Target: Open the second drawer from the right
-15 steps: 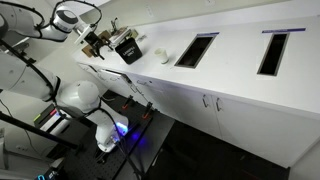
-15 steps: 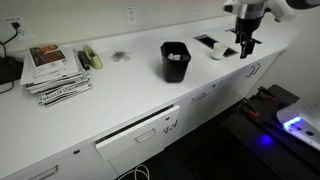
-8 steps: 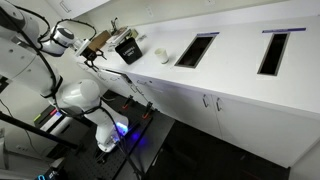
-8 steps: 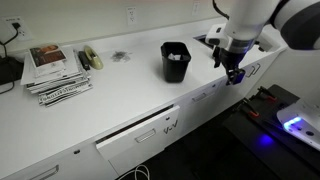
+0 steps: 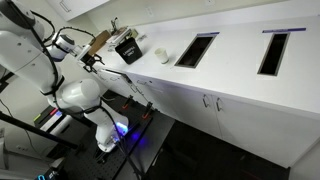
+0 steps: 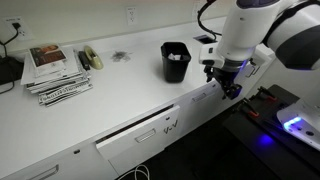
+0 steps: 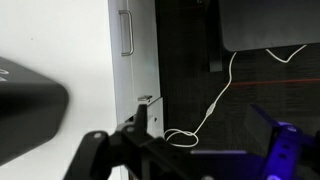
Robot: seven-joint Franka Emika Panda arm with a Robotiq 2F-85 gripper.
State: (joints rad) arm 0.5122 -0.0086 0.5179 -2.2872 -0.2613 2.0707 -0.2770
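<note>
Shallow white drawer fronts run under the counter edge in an exterior view. My gripper (image 6: 229,88) hangs just in front of the drawer front (image 6: 204,96) that looks like the second from the right, at its right end and close to it; contact cannot be told. That drawer looks shut. The gripper also shows in an exterior view (image 5: 90,59) off the counter's end. In the wrist view the gripper (image 7: 197,120) is open and empty, with a white cabinet front (image 7: 135,60) and a small metal handle (image 7: 126,33) beside it.
A black bin (image 6: 175,60) stands on the white counter (image 6: 120,90), with stacked papers (image 6: 55,72) further along. Another drawer front (image 6: 140,132) shows a dark gap along its top. A white cable (image 7: 215,95) lies on the dark floor. Two dark cut-outs (image 5: 196,50) sit in the counter.
The arm has swung down from above the counter, past its front edge, to the level of the drawer fronts. Nothing else has moved.
</note>
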